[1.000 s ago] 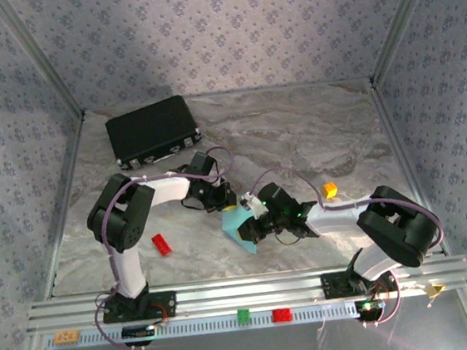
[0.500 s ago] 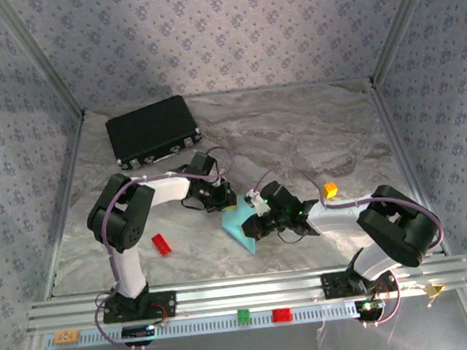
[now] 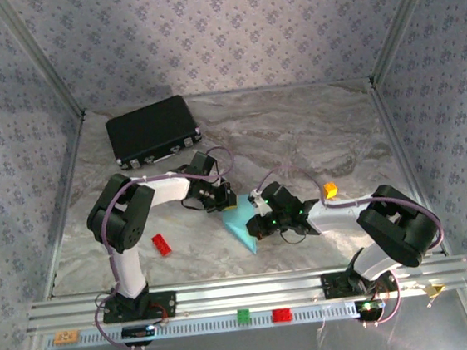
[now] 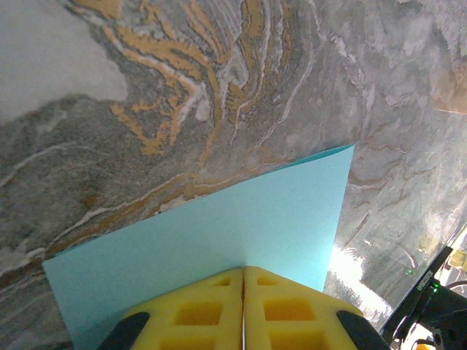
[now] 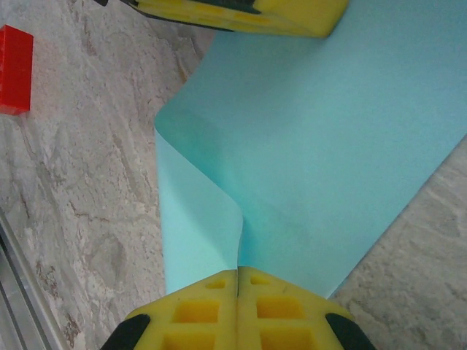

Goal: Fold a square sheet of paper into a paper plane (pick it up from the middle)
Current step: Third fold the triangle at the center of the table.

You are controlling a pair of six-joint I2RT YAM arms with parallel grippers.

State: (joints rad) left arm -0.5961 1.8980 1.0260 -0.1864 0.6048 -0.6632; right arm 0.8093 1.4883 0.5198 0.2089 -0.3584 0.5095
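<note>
Pinching the thin light-blue square sheet of paper at opposite edges, the left gripper and right gripper are each clamping it with jaws fully closed, near the middle of the marbled table. The sheet is bowing into a soft curl, so an early fold appears to be forming. The next move is probably calling for edge alignment before creasing. The small red brick, orange block and black rectangular case are lying apart from the sheet, while the two grippers are crowding each other.
</note>
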